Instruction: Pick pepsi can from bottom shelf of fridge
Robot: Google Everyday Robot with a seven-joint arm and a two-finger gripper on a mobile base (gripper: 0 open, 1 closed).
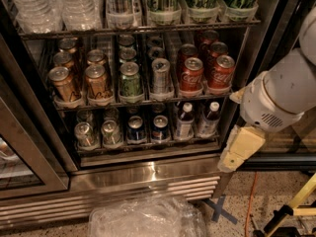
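Since our gripper (234, 154) hangs outside the fridge (148, 174), just off its right door post, everything we want lies to its left. It is fully open; it carries nothing that we can see.

Nearest to us, on the floor, a crumpled plastic bag (148, 218) lies below and left of the gripper. A blue tape cross (220, 211) and an orange cable (250, 196) lie almost straight beneath it. None of these touches it.

Farther in, the bottom shelf (148, 152) runs left of the gripper at about its own height, behind a steel lip. The pepsi can (160, 127) stands upright in the front row there, long axis vertical, well left of the gripper and slightly above its tip. A second blue can (135, 128) stands just beyond it, and silver cans (84, 132) farther left again.

Between the gripper and the pepsi can stand two bottles (183, 122), taller than the can, and the door post rises just beside the gripper. We judge a straight sideways reach blocked. Our one arm would have to swing round to the front and go in over the lip.

Up and left of the gripper, the next rack holds Coca-Cola cans (191, 75), a green can (130, 80) and gold cans (61, 83). It sits low over the bottom row, so headroom looks slight.
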